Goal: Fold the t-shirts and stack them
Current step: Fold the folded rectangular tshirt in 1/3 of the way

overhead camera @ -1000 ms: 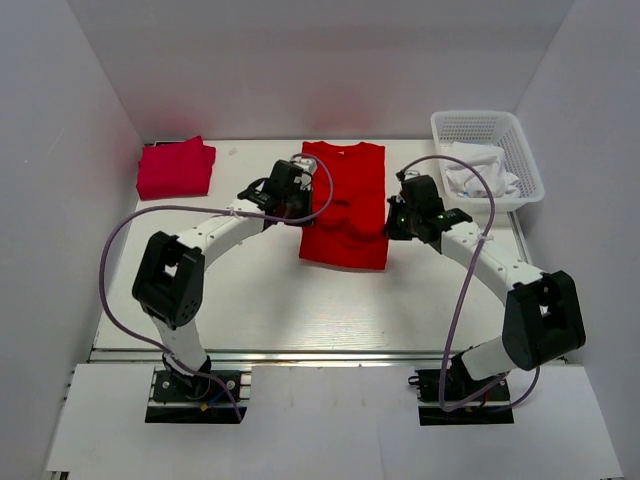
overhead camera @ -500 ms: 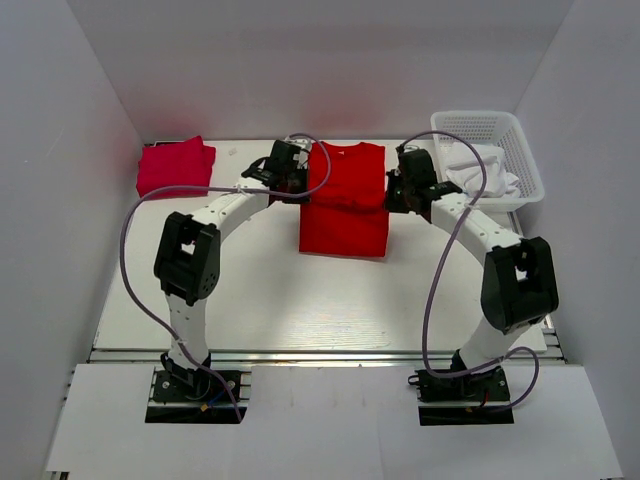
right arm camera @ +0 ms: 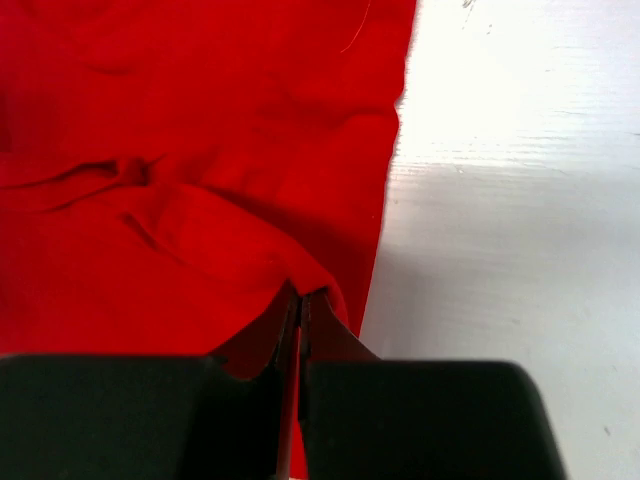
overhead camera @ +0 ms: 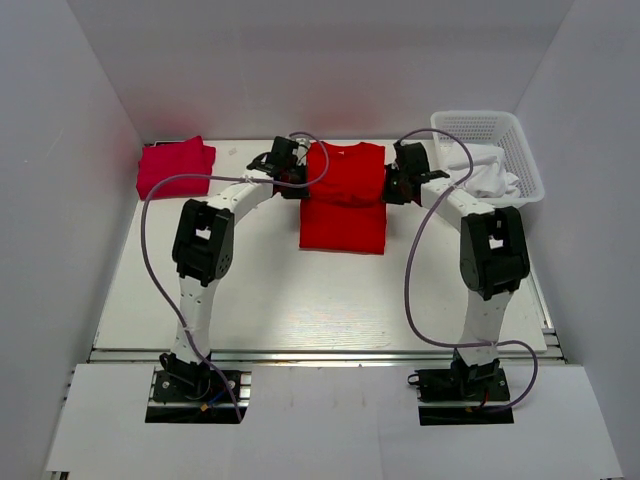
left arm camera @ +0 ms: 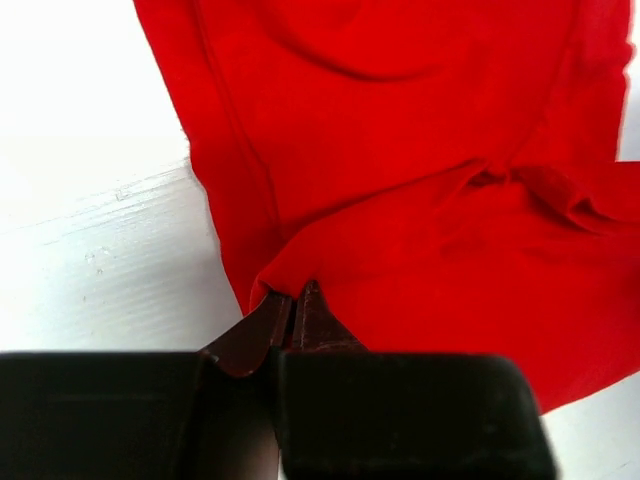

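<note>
A bright red t-shirt (overhead camera: 343, 200) lies at the table's middle back, its near part doubled over toward the far edge. My left gripper (overhead camera: 296, 184) is shut on the shirt's left corner of that fold (left arm camera: 290, 262); the same pinch shows in the left wrist view (left arm camera: 297, 292). At the shirt's right side my right gripper (overhead camera: 390, 190) is shut on the other corner (right arm camera: 310, 270), fingertips pressed together (right arm camera: 301, 297). A pinkish crimson t-shirt (overhead camera: 176, 167) sits folded at the back left, apart from both arms.
A white mesh basket (overhead camera: 485, 125) holding white cloth (overhead camera: 482, 172) stands at the back right, close behind the right arm. White walls enclose the table on three sides. Both arms stretch far toward the back.
Both grippers have carried the red shirt's near hem away from the bases toward the collar, so the shirt is now folded shorter. The arms have stretched out.
</note>
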You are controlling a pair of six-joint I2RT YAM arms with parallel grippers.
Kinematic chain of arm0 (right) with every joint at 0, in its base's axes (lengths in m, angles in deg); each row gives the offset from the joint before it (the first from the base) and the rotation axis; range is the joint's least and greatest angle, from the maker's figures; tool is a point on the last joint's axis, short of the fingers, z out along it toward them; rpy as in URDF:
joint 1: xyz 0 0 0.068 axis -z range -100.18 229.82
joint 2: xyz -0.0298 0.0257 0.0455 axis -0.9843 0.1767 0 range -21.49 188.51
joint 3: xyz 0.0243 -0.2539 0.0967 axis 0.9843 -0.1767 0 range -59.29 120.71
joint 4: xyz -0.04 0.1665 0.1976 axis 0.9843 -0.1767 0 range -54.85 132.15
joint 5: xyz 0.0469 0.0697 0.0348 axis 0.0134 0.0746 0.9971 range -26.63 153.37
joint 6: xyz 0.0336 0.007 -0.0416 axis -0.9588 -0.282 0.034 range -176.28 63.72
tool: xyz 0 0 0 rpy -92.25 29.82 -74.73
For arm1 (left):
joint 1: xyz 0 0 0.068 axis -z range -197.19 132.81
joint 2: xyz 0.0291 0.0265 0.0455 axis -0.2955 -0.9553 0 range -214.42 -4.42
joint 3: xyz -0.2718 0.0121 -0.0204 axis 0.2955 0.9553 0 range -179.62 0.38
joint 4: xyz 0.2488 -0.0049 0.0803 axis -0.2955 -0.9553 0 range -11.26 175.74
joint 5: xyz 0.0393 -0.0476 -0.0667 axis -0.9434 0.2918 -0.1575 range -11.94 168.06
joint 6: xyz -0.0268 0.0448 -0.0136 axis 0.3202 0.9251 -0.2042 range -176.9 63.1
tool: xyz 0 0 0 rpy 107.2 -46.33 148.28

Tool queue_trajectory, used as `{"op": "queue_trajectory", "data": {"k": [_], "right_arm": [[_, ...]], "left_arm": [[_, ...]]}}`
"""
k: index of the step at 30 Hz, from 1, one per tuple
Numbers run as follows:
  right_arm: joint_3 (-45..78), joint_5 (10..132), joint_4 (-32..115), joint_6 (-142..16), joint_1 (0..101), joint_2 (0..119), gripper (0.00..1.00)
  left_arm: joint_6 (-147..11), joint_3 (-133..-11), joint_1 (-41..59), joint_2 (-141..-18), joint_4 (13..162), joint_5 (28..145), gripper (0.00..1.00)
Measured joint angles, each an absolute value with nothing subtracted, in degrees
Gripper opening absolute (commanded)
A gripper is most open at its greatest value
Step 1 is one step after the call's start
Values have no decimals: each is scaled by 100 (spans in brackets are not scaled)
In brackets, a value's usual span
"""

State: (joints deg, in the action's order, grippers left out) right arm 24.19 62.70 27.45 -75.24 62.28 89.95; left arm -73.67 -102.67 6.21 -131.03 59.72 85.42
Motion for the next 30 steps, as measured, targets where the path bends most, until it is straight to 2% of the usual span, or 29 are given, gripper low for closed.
{"op": "queue_trajectory", "data": {"k": [1, 2, 3, 4, 5, 6, 8, 9, 10, 11, 12, 13, 16, 19, 23, 30], "right_arm": [[2419, 6327, 2802, -7528, 6254, 9093, 0], [2430, 6390, 2872, -7532, 6281, 9202, 5], [2467, 6443, 2913, -7539, 6302, 9320, 12], [2537, 6495, 2955, -7552, 6331, 9456, 16], [2612, 6545, 3007, -7543, 6357, 9580, 18], [2758, 6611, 3003, -7519, 6394, 9740, 23], [3106, 6751, 3093, -7493, 6475, 10044, 33], [3261, 6816, 3132, -7478, 6517, 10155, 37], [3482, 6906, 3152, -7436, 6565, 10289, 43], [3643, 6976, 3178, -7419, 6604, 10380, 56], [3827, 7061, 3182, -7401, 6654, 10459, 85], [3956, 7140, 3191, -7410, 6692, 10505, 90], [4087, 7424, 3256, -7312, 6788, 10483, 90], [3766, 7691, 3377, -7229, 6829, 10284, 90], [2553, 8316, 3541, -7082, 6702, 9572, 90], [2150, 9120, 3770, -6796, 6184, 9305, 90]], "left_arm": [[-7365, -10289, 601, -13160, 5983, 8573, 16], [-7365, -10321, 573, -13227, 5987, 8612, 20], [-7359, -10365, 549, -13291, 6007, 8640, 37], [-7383, -10396, 523, -13352, 6075, 8656, 50], [-7297, -10418, 490, -13411, 6116, 8675, 58], [-7273, -10455, 455, -13461, 6160, 8710, 74], [-7195, -10658, 372, -13606, 6173, 8763, 97], [-7155, -10864, 326, -13711, 6169, 8800, 100], [-7136, -11117, 276, -13820, 6186, 8817, 100], [-7120, -11312, 223, -13885, 6195, 8822, 100], [-7098, -11454, 173, -13907, 6195, 8835, 100], [-7057, -11537, 138, -13907, 6204, 8841, 100], [-6980, -11543, 20, -13774, 6256, 8848, 100], [-6948, -10892, -46, -13378, 6352, 8868, 100], [-7009, -9303, -30, -12467, 6485, 8979, 100], [-7291, -6837, 112, -10817, 6846, 9331, 100]]}}
